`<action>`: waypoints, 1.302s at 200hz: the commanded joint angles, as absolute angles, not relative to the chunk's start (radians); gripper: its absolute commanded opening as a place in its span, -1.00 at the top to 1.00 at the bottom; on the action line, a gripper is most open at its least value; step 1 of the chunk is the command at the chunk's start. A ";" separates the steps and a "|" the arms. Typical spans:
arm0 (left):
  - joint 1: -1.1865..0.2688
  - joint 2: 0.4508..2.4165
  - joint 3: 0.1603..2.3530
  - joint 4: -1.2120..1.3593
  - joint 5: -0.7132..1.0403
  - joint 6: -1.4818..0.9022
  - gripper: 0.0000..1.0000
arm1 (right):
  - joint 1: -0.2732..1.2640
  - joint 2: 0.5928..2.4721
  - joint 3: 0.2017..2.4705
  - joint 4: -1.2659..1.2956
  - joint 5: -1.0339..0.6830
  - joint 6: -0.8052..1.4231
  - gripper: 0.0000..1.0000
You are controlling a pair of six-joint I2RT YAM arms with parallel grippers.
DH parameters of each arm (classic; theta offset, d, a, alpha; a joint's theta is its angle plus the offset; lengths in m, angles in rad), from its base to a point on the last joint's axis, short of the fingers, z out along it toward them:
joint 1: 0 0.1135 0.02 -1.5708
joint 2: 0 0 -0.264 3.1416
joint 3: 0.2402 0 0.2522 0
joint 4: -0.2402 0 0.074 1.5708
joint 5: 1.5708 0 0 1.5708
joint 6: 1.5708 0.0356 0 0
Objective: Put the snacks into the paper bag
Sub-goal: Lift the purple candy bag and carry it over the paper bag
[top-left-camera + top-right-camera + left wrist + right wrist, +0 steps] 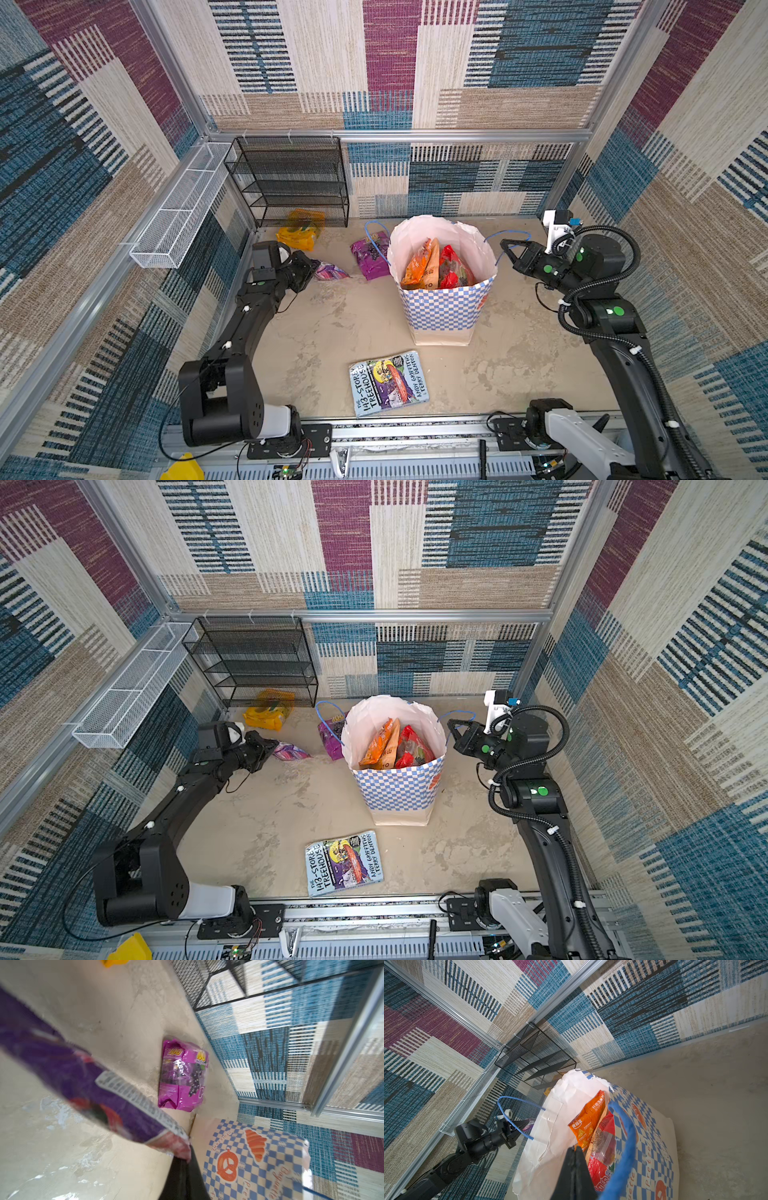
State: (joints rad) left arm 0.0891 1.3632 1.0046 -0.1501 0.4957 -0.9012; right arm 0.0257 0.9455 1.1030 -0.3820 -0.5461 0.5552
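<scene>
The paper bag [444, 309] [399, 791] stands upright and open at mid-table, with orange [417, 266], pale orange and red [455, 266] snacks inside. My left gripper [311, 266] [185, 1161] is shut on the end of a purple packet [330, 272] [93, 1084], left of the bag and low over the table. A magenta packet [368, 257] [182, 1076] lies against the bag's left side. A yellow packet [299, 237] lies by the rack. My right gripper [504, 246] [576, 1148] is shut at the bag's right rim, and the blue cord handle [627, 1136] loops around it.
A black mesh rack [291, 183] stands at the back left, with a white wire basket [178, 208] on the left wall. A blue "Treehouse" book [388, 382] lies flat near the front edge. The bag's other handle [374, 237] hangs over the magenta packet.
</scene>
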 commanded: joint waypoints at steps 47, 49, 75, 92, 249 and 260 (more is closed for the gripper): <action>0.084 1.186 1.201 -0.400 0.457 -0.754 1.00 | 0.028 0.939 1.114 -0.295 -0.558 0.563 0.95; 0.083 1.181 1.208 -0.404 0.454 -0.755 1.00 | 0.028 0.940 1.114 -0.295 -0.558 0.563 0.95; 0.069 1.135 1.299 -0.427 0.439 -0.754 1.00 | 0.028 0.941 1.117 -0.293 -0.562 0.565 0.95; 0.045 1.130 1.376 -0.426 0.442 -0.742 1.00 | 0.028 0.939 1.116 -0.293 -0.562 0.565 0.95; -0.550 1.614 2.081 -0.587 0.484 -0.501 1.00 | 0.028 0.938 1.112 -0.295 -0.569 0.575 0.94; -0.585 1.638 2.087 -0.617 0.485 -0.474 1.00 | 0.028 0.938 1.112 -0.295 -0.569 0.575 0.94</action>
State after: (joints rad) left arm -0.5327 1.5978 2.0659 -0.5644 0.4534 -0.5652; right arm 0.0257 0.9432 1.1030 -0.3832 -0.5503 0.5610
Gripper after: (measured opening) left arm 0.060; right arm 0.051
